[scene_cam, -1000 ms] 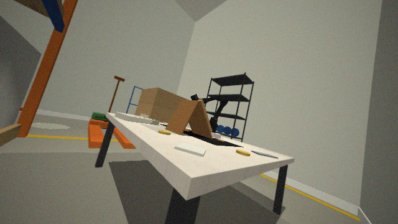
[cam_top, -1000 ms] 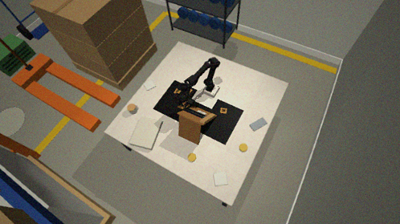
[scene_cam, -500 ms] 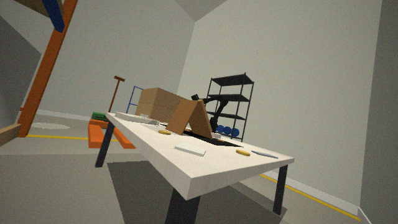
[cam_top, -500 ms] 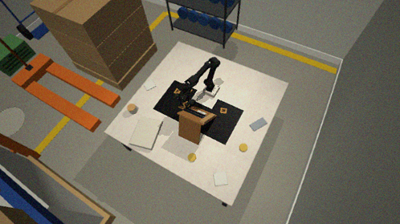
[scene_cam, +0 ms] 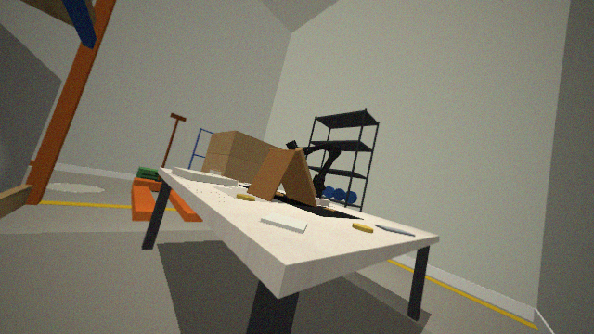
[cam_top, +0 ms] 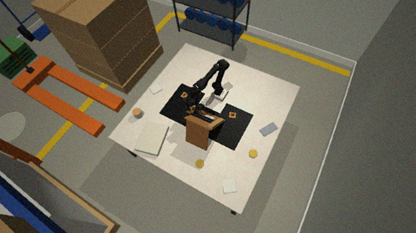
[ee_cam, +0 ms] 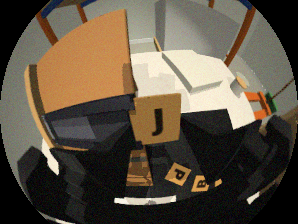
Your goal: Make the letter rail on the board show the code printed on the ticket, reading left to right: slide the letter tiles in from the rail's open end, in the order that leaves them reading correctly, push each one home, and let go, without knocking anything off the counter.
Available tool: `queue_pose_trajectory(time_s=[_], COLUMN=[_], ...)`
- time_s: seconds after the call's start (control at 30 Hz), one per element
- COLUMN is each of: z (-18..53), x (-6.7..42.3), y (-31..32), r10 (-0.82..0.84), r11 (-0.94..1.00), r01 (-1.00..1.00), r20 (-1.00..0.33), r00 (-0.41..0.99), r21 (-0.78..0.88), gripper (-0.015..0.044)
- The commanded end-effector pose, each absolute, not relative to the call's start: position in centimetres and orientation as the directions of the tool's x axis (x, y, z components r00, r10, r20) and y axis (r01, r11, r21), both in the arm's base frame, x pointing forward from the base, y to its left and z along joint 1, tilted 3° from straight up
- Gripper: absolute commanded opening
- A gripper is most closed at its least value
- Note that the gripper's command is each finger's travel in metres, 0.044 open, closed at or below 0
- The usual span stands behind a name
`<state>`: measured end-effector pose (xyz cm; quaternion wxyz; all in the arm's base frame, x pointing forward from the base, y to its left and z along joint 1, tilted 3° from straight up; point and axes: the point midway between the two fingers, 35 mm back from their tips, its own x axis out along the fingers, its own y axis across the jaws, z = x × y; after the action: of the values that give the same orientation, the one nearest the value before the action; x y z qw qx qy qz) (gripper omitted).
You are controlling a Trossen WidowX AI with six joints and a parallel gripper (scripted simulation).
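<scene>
A warehouse bay surrounds me: stacked cartons and an orange pallet jack to the left, a black shelf rack of blue rolls behind, and the white bench (cam_top: 272,93) in the middle with a black mat (cam_top: 241,125) across it. On that mat stands the brown wedge-shaped board (cam_top: 199,131), and my arm reaches down just behind it.

My fingers are clenched on the J tile (ee_cam: 156,117), holding it upright just above the mat, with the board's tan face up to the left and its dark rail (ee_cam: 80,125) running left from the tile. To do this step well, I should keep the tile square to the rail, line its lower edge with the channel at the open end, feed it in slowly without tipping, push it fully home, and only then release. I should also keep my wrist clear of the board so nothing gets shoved toward the bench edge.

Writing: the tile reads "J" plainly. Two loose tiles (ee_cam: 188,179) lie lower right on the mat; their letters read "P" and "B", and I cannot make out the ticket's code.
</scene>
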<state>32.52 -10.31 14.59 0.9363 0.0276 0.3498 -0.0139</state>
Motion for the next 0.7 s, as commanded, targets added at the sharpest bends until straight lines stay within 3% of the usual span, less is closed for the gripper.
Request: queue_pose_trajectory(time_s=[0.0, 0.67], z=[14.4, 14.5], x=[32.4, 32.5], y=[-10.1, -9.1], r10=[-0.008, -0.008], r11=[0.998, 0.998], r01=[0.05, 0.05], r20=[-0.659, -0.659], r00=[0.752, 0.752], r21=[0.044, 0.045], gripper=[0.0, 0.0])
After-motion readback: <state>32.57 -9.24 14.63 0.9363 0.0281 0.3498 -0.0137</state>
